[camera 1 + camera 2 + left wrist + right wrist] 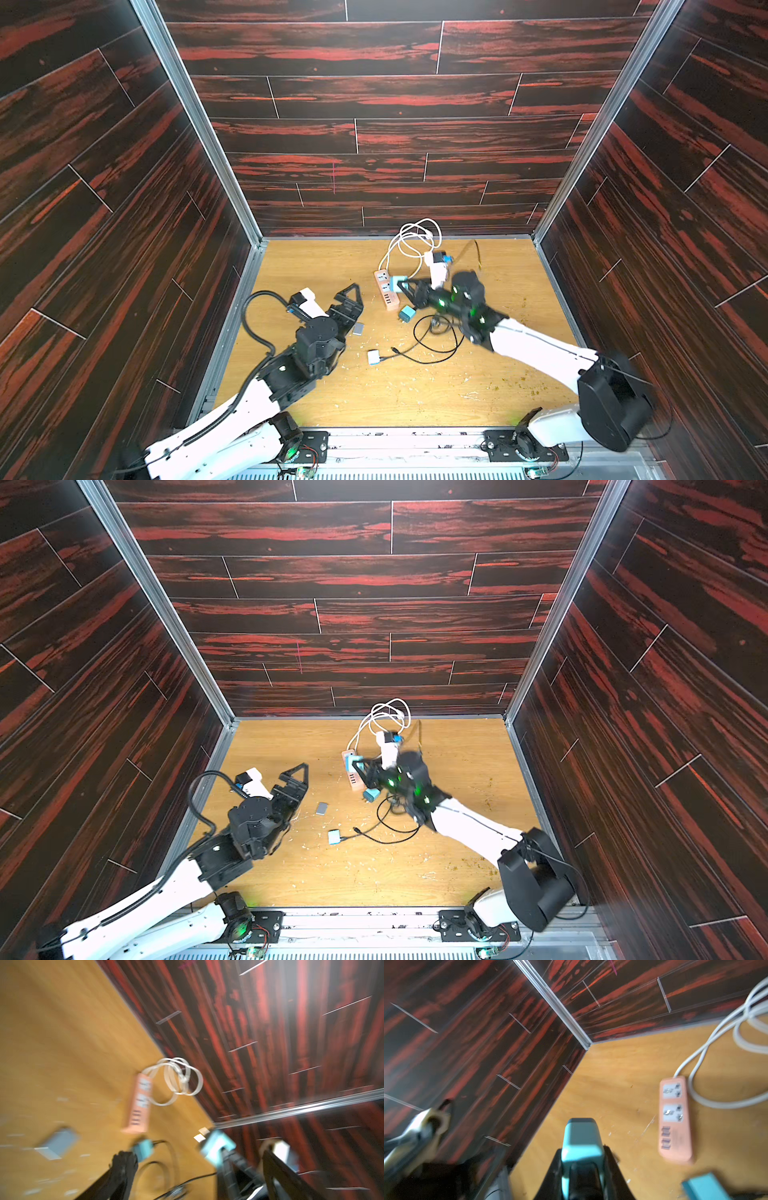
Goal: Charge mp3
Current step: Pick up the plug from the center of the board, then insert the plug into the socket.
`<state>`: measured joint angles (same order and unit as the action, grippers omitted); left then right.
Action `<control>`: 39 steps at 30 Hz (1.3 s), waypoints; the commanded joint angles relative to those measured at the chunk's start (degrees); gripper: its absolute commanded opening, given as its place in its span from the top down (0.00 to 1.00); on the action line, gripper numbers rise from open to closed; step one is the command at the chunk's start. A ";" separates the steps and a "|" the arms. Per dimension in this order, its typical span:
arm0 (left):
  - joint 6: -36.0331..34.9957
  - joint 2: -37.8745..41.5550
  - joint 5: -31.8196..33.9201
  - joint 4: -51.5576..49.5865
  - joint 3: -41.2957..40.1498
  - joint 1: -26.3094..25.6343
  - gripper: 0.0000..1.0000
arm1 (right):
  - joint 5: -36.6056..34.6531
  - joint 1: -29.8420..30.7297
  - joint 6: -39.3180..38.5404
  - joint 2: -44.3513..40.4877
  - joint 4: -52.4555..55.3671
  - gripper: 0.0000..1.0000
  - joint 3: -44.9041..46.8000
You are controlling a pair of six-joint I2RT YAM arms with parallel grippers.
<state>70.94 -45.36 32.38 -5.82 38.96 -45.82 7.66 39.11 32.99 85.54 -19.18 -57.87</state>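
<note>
Now the right pincer (582, 1155) is pinching a blue-green charger plug (581, 1138) between its two black fingers. The plug is up in the air, close to the pink power strip (675, 1118) but not in it. The left pincer (296, 781) is wide open and holds nothing.

A small pale blue square (373, 356), which looks like the mp3 player, lies flat on the table between the two arms, apart from both pincers. The tip of a thin black cable (436, 349) lies just beside it; it is too small to tell if it is plugged in. The cable loops back to a second blue-green plug (407, 312) lying by the strip. A little grey block (321, 808) lies near the left pincer.

The table (415, 395) is smooth yellow wood with pale crumbs, and much of it is bare. Dark red wood walls (374, 124) close it in on three sides. The strip's thick white cord (415, 241) curls by the back wall.
</note>
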 commanded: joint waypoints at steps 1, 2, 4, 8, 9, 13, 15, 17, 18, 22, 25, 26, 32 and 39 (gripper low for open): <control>-4.26 2.21 3.59 -17.72 1.47 0.53 0.04 | -4.65 -0.31 -9.59 6.53 18.82 1.00 -8.73; -4.68 3.07 4.10 -19.27 1.59 0.65 0.04 | -5.28 -0.45 -11.16 8.66 21.74 1.00 -12.07; -5.27 4.72 5.32 -21.79 1.65 0.73 0.04 | -6.84 -0.79 -13.48 12.87 26.26 1.00 -17.67; -7.57 8.59 7.08 -23.62 0.65 0.91 0.03 | -6.52 -2.56 -16.57 20.63 32.24 1.00 -28.19; -7.94 9.39 7.35 -23.96 0.46 1.00 0.03 | -5.88 -3.11 -16.93 22.59 33.41 1.00 -30.45; -10.14 12.25 8.52 -25.02 -0.23 1.09 0.03 | -5.27 -4.79 -19.50 31.54 38.88 1.00 -42.01; -10.90 13.13 8.92 -25.72 -0.30 1.18 0.03 | -5.85 -5.01 -20.55 36.27 42.40 1.00 -48.27; -11.56 13.76 8.94 -25.82 -0.57 1.22 0.03 | -6.27 -5.19 -21.04 40.66 45.18 1.00 -54.18; -11.76 13.98 9.01 -25.82 -0.66 1.26 0.03 | -6.84 -5.27 -21.21 43.14 47.20 1.00 -57.74; -13.23 14.41 9.67 -25.81 -1.07 1.44 0.03 | -7.86 -5.28 -21.83 51.97 53.68 1.00 -70.06; -14.19 14.65 10.38 -25.83 -1.26 1.62 0.01 | -8.73 -5.20 -21.25 57.24 57.73 1.00 -77.93; -14.50 14.73 10.58 -25.82 -1.35 1.70 0.01 | -9.09 -5.20 -21.09 58.31 58.40 1.00 -79.47; -16.39 15.52 11.58 -25.82 -1.81 1.88 0.00 | -13.02 -3.46 -21.39 60.20 58.98 1.00 -80.18; -17.28 16.01 11.67 -25.30 -2.31 2.10 0.00 | -15.22 -2.51 -21.40 61.54 60.49 1.00 -81.39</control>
<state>55.02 -29.87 42.33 -30.22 37.30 -44.03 -5.91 36.10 12.29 144.29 40.23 -136.79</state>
